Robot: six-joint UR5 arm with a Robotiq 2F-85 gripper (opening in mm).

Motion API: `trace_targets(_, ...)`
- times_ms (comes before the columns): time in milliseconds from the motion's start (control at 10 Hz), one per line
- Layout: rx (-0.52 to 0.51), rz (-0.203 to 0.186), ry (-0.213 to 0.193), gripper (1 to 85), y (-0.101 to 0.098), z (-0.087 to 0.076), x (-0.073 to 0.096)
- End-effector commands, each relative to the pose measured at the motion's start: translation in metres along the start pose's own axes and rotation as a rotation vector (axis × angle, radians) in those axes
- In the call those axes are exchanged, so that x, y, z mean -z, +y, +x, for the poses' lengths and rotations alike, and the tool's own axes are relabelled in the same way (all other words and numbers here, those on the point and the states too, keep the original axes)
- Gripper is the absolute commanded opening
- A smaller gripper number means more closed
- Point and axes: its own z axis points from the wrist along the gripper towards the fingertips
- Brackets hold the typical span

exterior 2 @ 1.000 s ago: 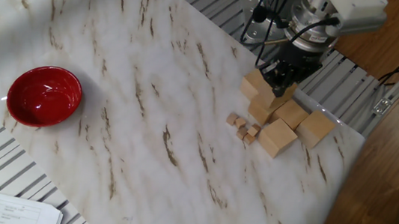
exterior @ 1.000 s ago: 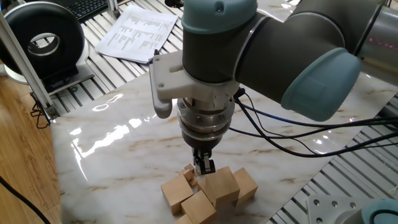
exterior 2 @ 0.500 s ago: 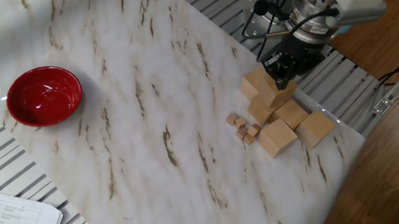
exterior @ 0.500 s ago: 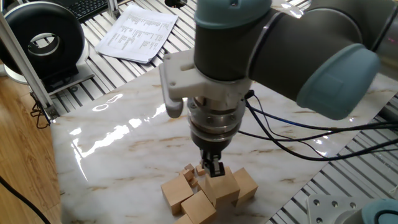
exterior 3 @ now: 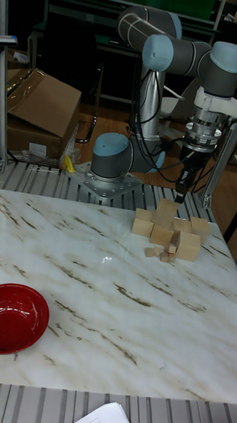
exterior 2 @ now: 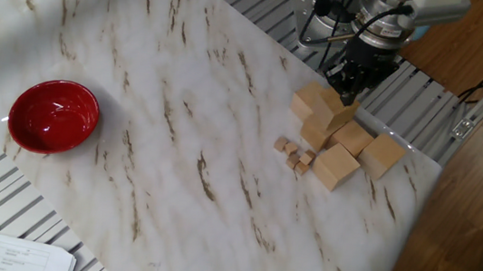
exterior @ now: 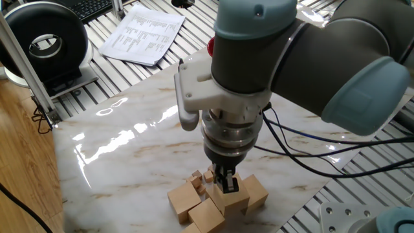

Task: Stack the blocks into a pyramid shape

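— Blocks [exterior 2: 339,139] first: where are they sitting?

— I'm seeing them bunched together near one corner of the marble table [exterior 2: 176,146], close to its edge. In the other fixed view one block is resting on top of the cluster, so there is a second level, but I'm not reading a finished pyramid [exterior 3: 168,227] here — just a loose clump with one raised cube. A few tiny cubes [exterior 2: 295,153] are lying just beside the big ones, on the side toward the red bowl [exterior 2: 53,115].

— And the gripper?

— The gripper [exterior: 228,183] is hanging straight down over the cluster. In one fixed view its tips are appearing right at the raised block [exterior: 229,194]; in the tall fixed view the gripper [exterior 3: 180,192] is looking a little above the blocks. I'm not able to tell contact from these angles.

— Open or closed?

— The fingers are looking close together, with nothing that I can see between them. Beyond that I can't tell whether they are parted or pressed together.

— Anything else on the table?

— The bowl is sitting well apart from the blocks, near the far side.
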Motion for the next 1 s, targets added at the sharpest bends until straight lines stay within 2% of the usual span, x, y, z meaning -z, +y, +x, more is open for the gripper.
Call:
trace_targets(0, 0.013, -0.022, 0.008, 1.0, 0.010, 0.001, 0.000)
trace_targets(300, 0.040, -0.041, 0.056, 1.7, 0.015, 0.014, 0.001)
trace_targets(400, 0.051, -0.044, 0.043, 5.3, 0.015, 0.010, 0.001)
trace_targets(500, 0.057, -0.034, 0.002, 8.7, 0.013, 0.000, 0.000)
trace_targets(700, 0.086, -0.009, -0.030, 14.3, 0.007, -0.009, 0.000)
trace_targets(800, 0.121, 0.013, -0.032, 23.7, 0.001, -0.009, 0.000)
trace_targets(900, 0.183, 0.042, 0.031, 36.7, -0.008, 0.006, 0.000)
